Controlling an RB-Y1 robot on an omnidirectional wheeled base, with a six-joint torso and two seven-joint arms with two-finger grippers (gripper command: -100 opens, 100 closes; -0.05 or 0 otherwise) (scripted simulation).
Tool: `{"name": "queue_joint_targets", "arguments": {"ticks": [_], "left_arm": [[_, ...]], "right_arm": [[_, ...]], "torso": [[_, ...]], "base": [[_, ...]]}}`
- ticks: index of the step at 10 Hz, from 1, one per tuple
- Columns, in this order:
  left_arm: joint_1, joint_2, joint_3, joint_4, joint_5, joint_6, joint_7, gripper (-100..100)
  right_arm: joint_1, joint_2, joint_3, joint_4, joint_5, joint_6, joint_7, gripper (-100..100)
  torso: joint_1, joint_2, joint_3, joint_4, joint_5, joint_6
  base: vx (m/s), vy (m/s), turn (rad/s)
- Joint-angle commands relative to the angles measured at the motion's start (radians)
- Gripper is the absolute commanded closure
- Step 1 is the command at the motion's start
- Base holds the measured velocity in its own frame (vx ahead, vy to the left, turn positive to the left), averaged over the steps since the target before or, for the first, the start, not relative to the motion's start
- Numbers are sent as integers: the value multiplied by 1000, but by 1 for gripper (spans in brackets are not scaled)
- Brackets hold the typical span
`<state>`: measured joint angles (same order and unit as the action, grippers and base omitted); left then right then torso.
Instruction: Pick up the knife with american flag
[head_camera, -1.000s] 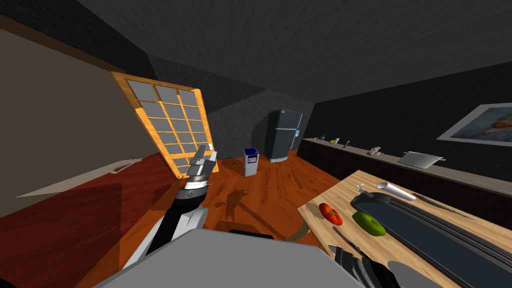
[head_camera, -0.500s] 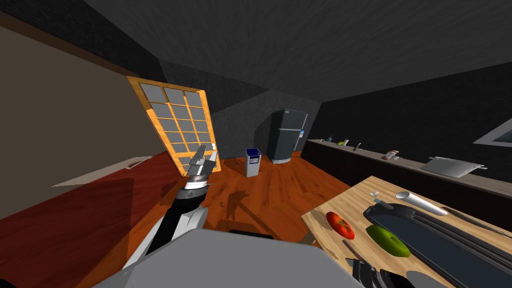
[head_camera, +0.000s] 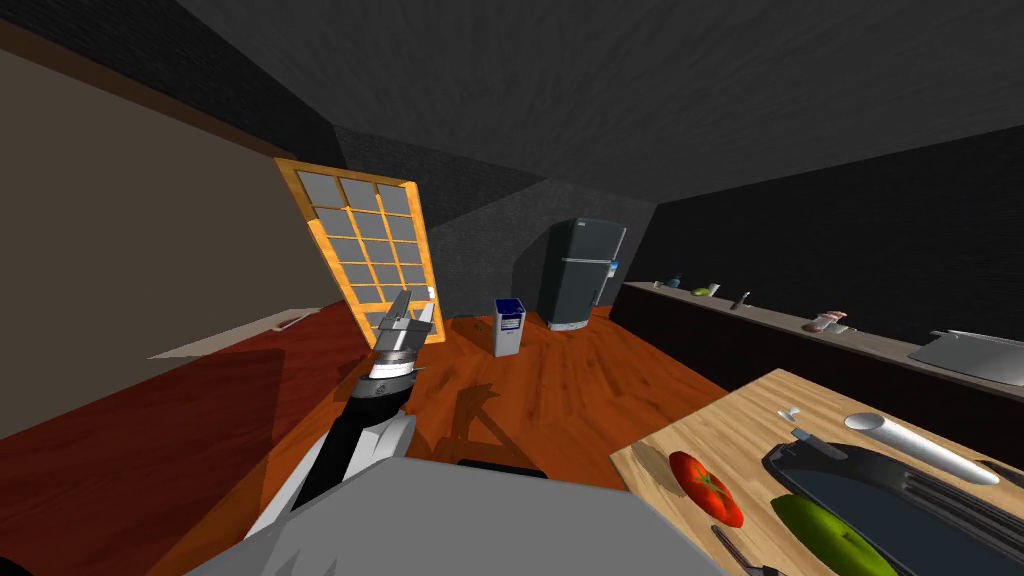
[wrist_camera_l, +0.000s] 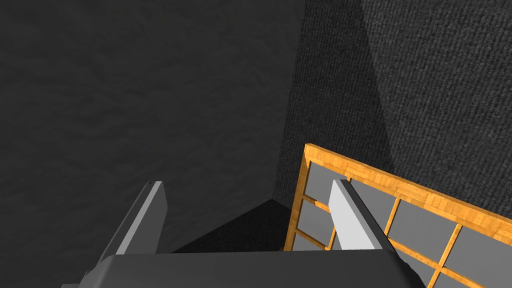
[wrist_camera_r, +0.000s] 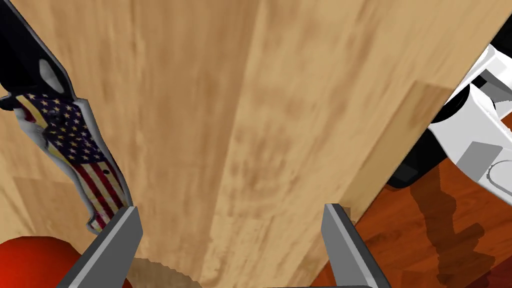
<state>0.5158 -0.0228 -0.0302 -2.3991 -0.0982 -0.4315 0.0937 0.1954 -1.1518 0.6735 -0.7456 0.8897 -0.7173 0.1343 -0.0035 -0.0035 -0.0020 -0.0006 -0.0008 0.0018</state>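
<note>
The right end effector (wrist_camera_r: 230, 210), released and empty, hangs above the wooden worktop (wrist_camera_r: 260, 100) just beside the flag-handled knife (wrist_camera_r: 75, 150); the left end effector (wrist_camera_l: 247, 184) is likewise released.

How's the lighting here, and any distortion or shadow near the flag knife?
Head view: wide lens slants the room, so the orange-framed panel leans; surroundings dim, wooden table bright. Right wrist view: evenly lit, no glare on the flag knife beside the open right claw; a shadow crosses the floor. Left wrist view: dim, left claw open.
</note>
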Motion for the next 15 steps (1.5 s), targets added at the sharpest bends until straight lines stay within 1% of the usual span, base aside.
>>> {"name": "queue_joint_targets", "arguments": {"ticks": [1,2,3,5,8,9,10,12,13,14,15], "left_arm": [[0,0,0,0,0,0,0,0],[0,0,0,0,0,0,0,0],[0,0,0,0,0,0,0,0],[0,0,0,0,0,0,0,0],[0,0,0,0,0,0,0,0],[0,0,0,0,0,0,0,0],[0,0,0,0,0,0,0,0],[0,0,0,0,0,0,0,0],[0,0,0,0,0,0,0,0],[0,0,0,0,0,0,0,0],[0,0,0,0,0,0,0,0]], "right_arm": [[20,-22,19,16,28,19,-10,-100],[25,-20,31,41,45,25,-9,-100],[25,-20,31,41,45,25,-9,-100],[34,-11,49,75,68,33,-7,-100],[34,-14,50,69,69,36,-13,-100],[33,-13,50,71,69,35,-10,0],[37,16,53,83,69,55,-5,-100],[42,59,58,101,70,85,3,-100],[50,41,56,81,68,79,-3,-100],[52,42,56,80,68,85,-3,100],[51,42,56,80,68,84,-3,100]], "torso": [[0,0,0,0,0,0],[-2,-1,-1,0,0,0],[-4,-2,-1,0,-1,0],[0,1,0,0,0,0],[4,4,2,1,0,1],[5,5,3,1,1,1],[5,5,3,1,1,1],[2,4,2,1,0,0],[1,4,2,1,0,1],[2,5,3,1,0,1],[4,5,3,1,1,1]], "base": [[105,-89,126],[116,-126,146],[72,-87,57],[58,-63,66],[15,-18,6],[0,0,0],[9,-26,48],[16,-60,70],[6,-31,12],[1,-6,-1],[0,0,0]]}}
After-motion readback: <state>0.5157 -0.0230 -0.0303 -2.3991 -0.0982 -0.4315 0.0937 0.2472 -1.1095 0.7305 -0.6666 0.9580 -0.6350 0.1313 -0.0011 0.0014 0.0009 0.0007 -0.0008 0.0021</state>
